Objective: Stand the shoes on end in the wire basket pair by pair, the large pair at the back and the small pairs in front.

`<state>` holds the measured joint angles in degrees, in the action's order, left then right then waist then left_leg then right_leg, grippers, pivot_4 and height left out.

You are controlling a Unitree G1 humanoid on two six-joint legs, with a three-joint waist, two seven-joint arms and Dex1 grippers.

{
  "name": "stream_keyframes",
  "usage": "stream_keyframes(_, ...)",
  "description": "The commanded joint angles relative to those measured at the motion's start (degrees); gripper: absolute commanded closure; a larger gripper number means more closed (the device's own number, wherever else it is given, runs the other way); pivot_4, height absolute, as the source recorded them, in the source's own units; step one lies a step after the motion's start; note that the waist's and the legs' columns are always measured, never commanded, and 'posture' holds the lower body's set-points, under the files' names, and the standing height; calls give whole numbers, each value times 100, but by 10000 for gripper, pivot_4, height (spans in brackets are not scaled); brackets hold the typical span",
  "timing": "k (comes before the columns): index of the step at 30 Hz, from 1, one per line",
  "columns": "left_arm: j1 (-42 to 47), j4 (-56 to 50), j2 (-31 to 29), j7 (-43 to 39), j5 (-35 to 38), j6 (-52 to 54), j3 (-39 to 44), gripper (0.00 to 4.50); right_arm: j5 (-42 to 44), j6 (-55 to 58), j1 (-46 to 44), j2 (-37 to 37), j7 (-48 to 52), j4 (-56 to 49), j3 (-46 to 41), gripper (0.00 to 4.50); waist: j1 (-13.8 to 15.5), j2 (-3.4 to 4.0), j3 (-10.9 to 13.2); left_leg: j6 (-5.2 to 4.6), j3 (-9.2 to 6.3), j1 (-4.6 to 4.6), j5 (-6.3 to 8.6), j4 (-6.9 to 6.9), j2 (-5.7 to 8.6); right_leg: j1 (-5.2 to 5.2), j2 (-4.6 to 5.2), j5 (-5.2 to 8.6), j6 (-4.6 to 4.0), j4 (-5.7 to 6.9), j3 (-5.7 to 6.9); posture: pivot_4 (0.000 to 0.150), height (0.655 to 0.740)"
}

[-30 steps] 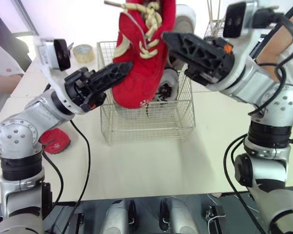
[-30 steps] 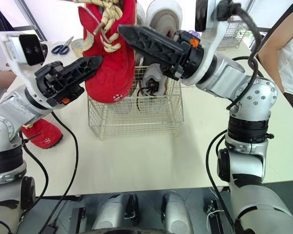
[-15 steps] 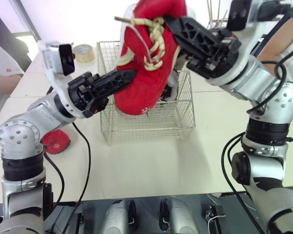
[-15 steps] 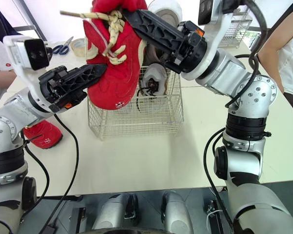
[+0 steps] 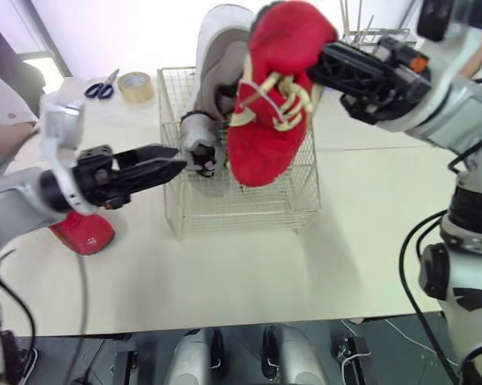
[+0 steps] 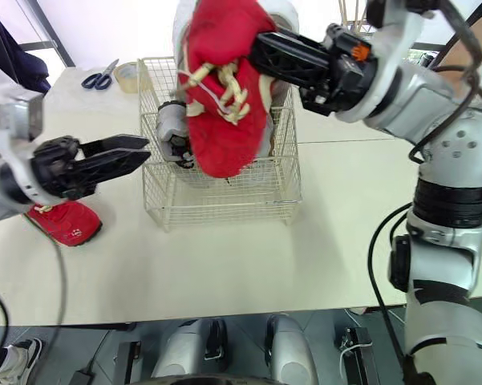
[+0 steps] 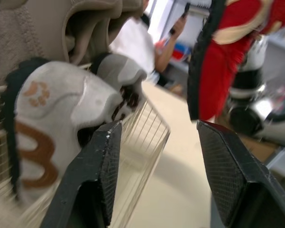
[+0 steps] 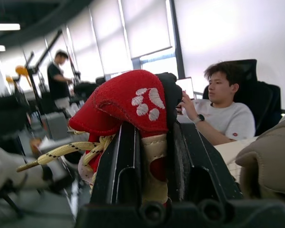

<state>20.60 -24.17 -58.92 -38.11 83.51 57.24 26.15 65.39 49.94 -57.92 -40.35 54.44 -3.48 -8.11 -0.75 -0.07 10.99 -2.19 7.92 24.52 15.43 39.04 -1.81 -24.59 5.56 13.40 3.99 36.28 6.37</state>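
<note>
Pale table (image 5: 249,257), office behind it, a person's sleeve at the left edge.

Nearest: left gripper (image 5: 176,160), fingers spread and empty, aimed at the basket's 9 o'clock wall from just beside it. A loose red shoe (image 5: 84,233) lies on the table at about 8 o'clock from the basket, apart from it.

Basket (image 5: 241,210) at mid-table. The right gripper (image 5: 325,68) is clamped on the heel collar of the red shoe (image 5: 274,120), which hangs toe down over the 4 o'clock part, laces facing the robot. Cannot tell whether the toe is inside the rim or just ahead of it.

Inside, toward 9 o'clock, a small grey shoe (image 5: 199,148) stands on end. Behind it the large beige shoe (image 5: 220,56) rises at 12 o'clock.

Far: tape (image 5: 136,87) and scissors (image 5: 100,84) at 11 o'clock.

Risks, as judged:
- Hold is on the collar alone, so the shoe may swing or slip on descent.
- Loose lace ends hang free and could catch the wire rim.
- If the toe meets the front rim, the light basket could shove or tip.
- A drift toward 9 o'clock could knock the grey shoe over.
- The open left fingers are close enough to poke the wall.
</note>
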Motion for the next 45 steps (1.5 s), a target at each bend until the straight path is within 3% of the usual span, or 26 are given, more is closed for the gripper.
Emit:
stream_keyframes(1, -233, -496, -314, 144, 576, 144, 522, 18844, -641, -423, 213, -247, 713, 117, 102, 38781, 14, 0, 0, 0, 0, 0, 0, 0, 0, 0, 2, 0, 0, 0, 0, 1500, 7400)
stream_keyframes(5, -475, -677, -442, 542, 1024, 66, 691, 18844, -1244, -833, 477, -259, 1100, 246, 265, 38781, 5, 3, 2, 1, -1, 0, 1, 0, 0, 2, 11, 0, -1, -3, -3, 1500, 7400)
stream_keyframes(12, -604, -675, -434, 823, 1188, -69, 635, 18844, -2050, -1620, 869, 64, 1447, 677, 393, 38781, -5, 4, 3, 5, 0, -1, -1, -5, -3, 0, 1, 0, -1, -2, -2, 1500, 7400)
stream_keyframes(24, -786, -638, -394, 897, 1183, -154, 605, 18844, -2112, -1428, 1875, 447, 1493, 942, 221, 38781, 2, 4, 3, 5, 1, -1, -1, -5, -1, 1, 0, 0, -1, -3, 0, 1500, 7400)
stream_keyframes(25, -781, -619, -395, 885, 1168, -161, 592, 18439, -2095, -1390, 1937, 455, 1473, 881, 201, 32530, 3, 3, 3, 5, 1, -2, -1, -6, -1, 1, 0, 0, -1, -3, 0, 1500, 7400)
stream_keyframes(27, -763, -578, -392, 863, 1137, -169, 563, 18439, -2082, -1310, 2070, 434, 1449, 739, 190, 26511, 7, 3, 2, 5, 0, -2, -1, -6, -2, 2, 0, 0, -1, -3, 0, 1500, 7400)
stream_keyframes(32, -700, -445, -375, 752, 1010, -174, 466, 18439, -2123, -1191, 2195, 360, 1198, 474, 83, 1967, -6, 3, 2, 6, 1, -4, -1, -5, -1, 3, 1, 0, -2, -2, 0, 1500, 7400)
stream_keyframes(33, -688, -422, -375, 730, 993, -172, 452, 18439, -2127, -1163, 2198, 314, 1182, 424, 57, 369, -6, 3, 2, 7, 1, -5, -1, -5, -1, 3, 1, -1, -2, -2, -1, 1500, 7400)
stream_keyframes(45, -706, -360, -219, 581, 752, -157, 372, 18439, -1558, -451, 2122, -384, 991, -385, -578, 369, 6, 3, 3, 8, 0, -4, -1, -6, -3, 1, 5, 0, -3, -3, -1, 1500, 7400)
